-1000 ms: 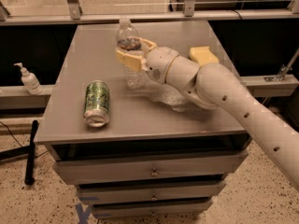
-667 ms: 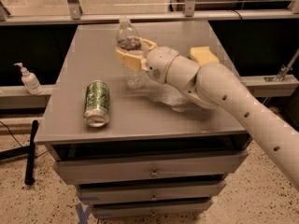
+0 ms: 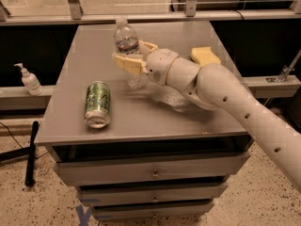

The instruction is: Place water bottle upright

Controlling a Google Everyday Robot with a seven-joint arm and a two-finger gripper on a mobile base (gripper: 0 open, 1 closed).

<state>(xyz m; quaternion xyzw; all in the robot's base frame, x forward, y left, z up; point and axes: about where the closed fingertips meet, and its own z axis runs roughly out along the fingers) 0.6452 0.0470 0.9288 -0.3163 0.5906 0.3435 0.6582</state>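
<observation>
At the surface's (image 3: 70, 121) back, our pincer (image 3: 131, 54) opened around the upright water bottle (image 3: 126, 36); we judged its base should settle flat before release.

Single camera sitting high before drawer cabinet (image 3: 150, 173), facing forward and tilting steeply down onto grey tabletop (image 3: 155, 121). Standing at middle distance, taking in whole top, drawer fronts, strip of speckled floor (image 3: 28, 206), railing behind. Arm (image 3: 235, 102) reaching in from lower right, camera seemingly fixed apart from it. Gripper (image 3: 129, 53) showing upper centre of frame, over far half of tabletop, fingers opening around water bottle (image 3: 126, 36).
</observation>
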